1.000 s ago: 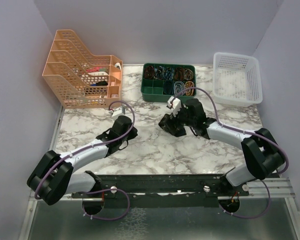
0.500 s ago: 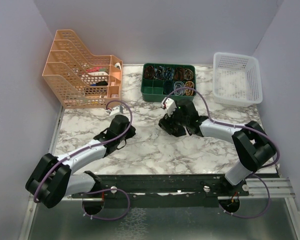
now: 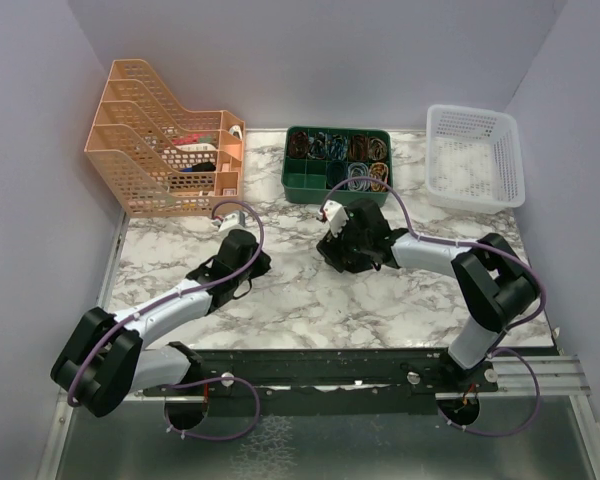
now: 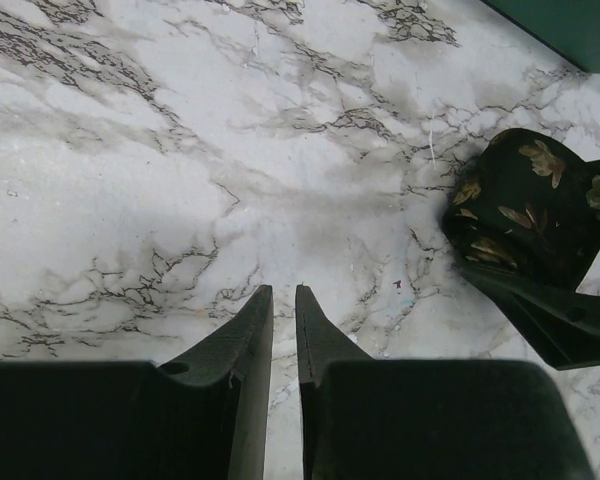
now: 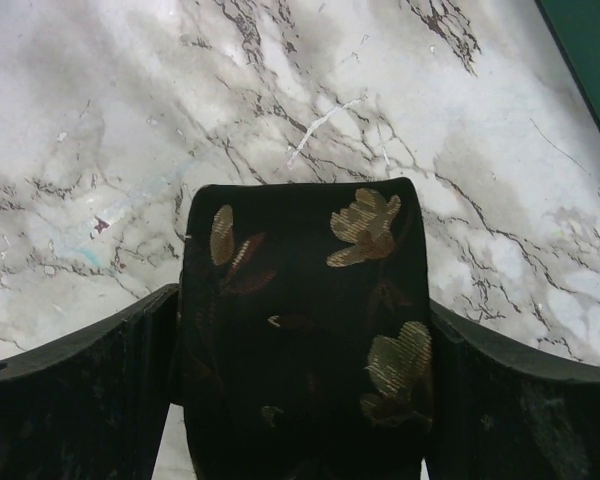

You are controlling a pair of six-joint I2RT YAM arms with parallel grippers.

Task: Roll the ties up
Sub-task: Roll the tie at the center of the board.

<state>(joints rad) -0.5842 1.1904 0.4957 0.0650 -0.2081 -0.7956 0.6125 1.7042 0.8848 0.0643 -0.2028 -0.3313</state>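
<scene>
You have the green tray [image 3: 308, 187] just beyond your right gripper [image 5: 302, 320], arm bent low, fingers astride the rolled tie [image 5: 290, 250]; left gripper [image 4: 283, 292] hovers nearby, pinched nearly closed, empty.

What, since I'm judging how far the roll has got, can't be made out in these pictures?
- Right wrist view: the tie runs off the bottom edge; whether the right gripper presses or only flanks it is unclear.
- Top view: the tie is lost under that black gripper.
- Left wrist view: the right edge crops it.
</scene>
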